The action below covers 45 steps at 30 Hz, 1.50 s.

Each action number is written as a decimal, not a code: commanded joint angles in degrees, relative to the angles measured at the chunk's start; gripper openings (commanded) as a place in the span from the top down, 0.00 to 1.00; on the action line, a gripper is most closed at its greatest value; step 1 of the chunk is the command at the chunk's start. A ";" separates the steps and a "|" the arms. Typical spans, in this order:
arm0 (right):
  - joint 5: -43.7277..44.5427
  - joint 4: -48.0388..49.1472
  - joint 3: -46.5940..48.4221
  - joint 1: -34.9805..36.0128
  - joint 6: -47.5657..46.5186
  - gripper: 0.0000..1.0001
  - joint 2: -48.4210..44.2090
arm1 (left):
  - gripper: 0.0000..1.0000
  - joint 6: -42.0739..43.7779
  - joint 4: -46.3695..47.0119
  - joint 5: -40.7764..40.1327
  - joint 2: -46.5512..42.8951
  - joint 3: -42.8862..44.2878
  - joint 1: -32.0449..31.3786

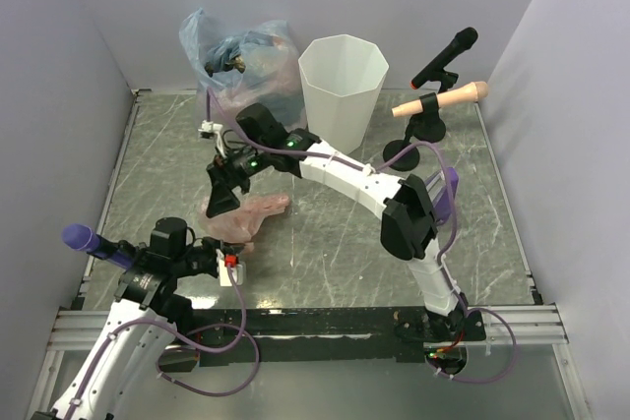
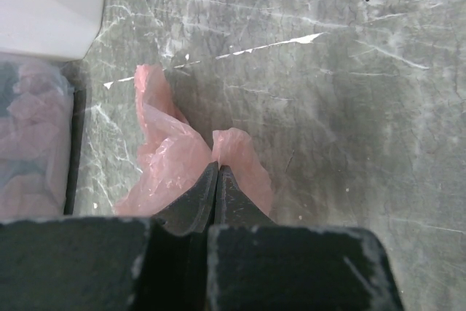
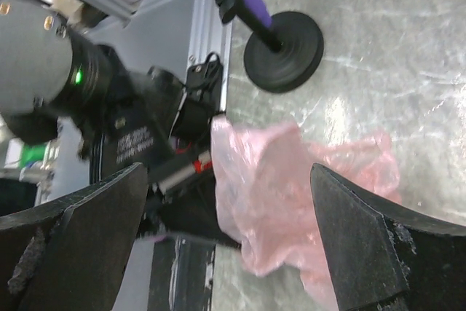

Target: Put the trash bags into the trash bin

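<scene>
Marble tabletop [image 1: 335, 253]: L gripper [image 2: 217, 170] tight on pink trash bag [image 2: 171, 162], R gripper [image 3: 228, 172] wide apart above.

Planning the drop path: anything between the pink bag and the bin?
On the table, nothing visible lies between the pink bag and the trash bin. Above it, the right arm crosses that line in the top view, its open jaws over the bag.
</scene>
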 commanded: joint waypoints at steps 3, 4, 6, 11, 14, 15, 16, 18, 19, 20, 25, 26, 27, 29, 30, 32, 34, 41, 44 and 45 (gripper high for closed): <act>9.24 -1.64 4.48 2.97 1.42 0.01 1.59 | 0.99 -0.62 -2.01 0.48 -2.87 -0.69 -0.16; 9.15 -1.73 4.39 3.14 1.24 0.01 1.58 | 0.99 -0.71 -2.11 0.48 -3.48 -0.78 -0.16; 9.76 -2.70 4.65 3.67 1.24 0.02 1.93 | 0.99 -0.53 -2.54 0.56 -4.02 -0.95 -0.16; 13.09 -3.23 5.09 4.64 2.29 0.07 3.78 | 0.99 -0.35 -2.46 0.30 -4.37 -1.13 -0.16; 19.86 -4.02 6.32 4.99 2.65 0.27 5.27 | 1.00 -0.18 -2.37 0.04 -4.11 -1.22 -0.16; 21.44 -4.19 6.41 4.90 2.39 0.35 5.19 | 0.99 -0.53 -2.20 -0.14 -4.19 -1.22 -0.16; 22.85 -4.54 6.32 4.90 1.78 0.45 4.84 | 0.99 -0.79 -2.11 -0.14 -4.28 -1.22 -0.16; 24.35 -5.07 5.54 4.47 0.11 0.67 3.44 | 0.99 -1.49 -1.76 -0.31 -4.46 -1.13 -0.16; 24.88 -5.16 4.40 4.03 -0.42 0.91 2.21 | 0.99 -2.11 -1.49 -0.57 -4.72 -1.04 -0.16; 26.28 -5.25 3.00 3.42 -0.77 1.00 0.81 | 0.99 -2.81 -1.14 -1.01 -4.89 -1.04 -0.16; 30.50 -4.99 -3.86 -2.29 -7.18 1.00 -10.35 | 0.99 -13.07 1.05 -5.40 -6.47 1.59 -0.16; 31.82 -4.99 -5.00 -3.96 -7.80 1.00 -12.80 | 0.99 -16.14 1.84 -7.24 -6.91 2.20 -0.16; 33.13 -5.51 -5.71 -5.37 -8.94 1.00 -14.48 | 0.99 -20.09 2.81 -9.52 -7.27 2.82 -0.16; 35.85 -7.17 -6.24 -9.92 -9.83 1.00 -17.56 | 0.99 -26.43 3.78 -13.83 -8.06 3.96 -0.16; 36.83 -7.79 -6.42 -11.69 -9.83 1.00 -18.53 | 0.99 -29.24 3.70 -15.94 -8.32 4.49 -0.16; 38.85 -7.80 -7.64 -14.77 -10.53 1.00 -21.60 | 0.99 -31.11 3.08 -18.23 -8.67 5.28 -0.16; 41.14 -7.19 -9.14 -16.45 -12.20 1.00 -24.24 | 0.99 -33.65 3.86 -20.43 -8.94 5.72 -0.16; 47.72 -4.90 -18.62 -17.33 -17.47 1.00 -34.43 | 0.99 -45.86 11.78 -26.94 0.00 11.25 -0.16; 51.25 -3.67 -24.07 -18.21 -19.05 1.00 -39.45 | 0.99 -49.39 11.52 -29.92 5.20 14.15 -0.07; 51.95 -3.76 -25.39 -18.91 -19.32 1.00 -40.68 | 0.99 -50.62 11.60 -31.06 5.99 14.68 0.10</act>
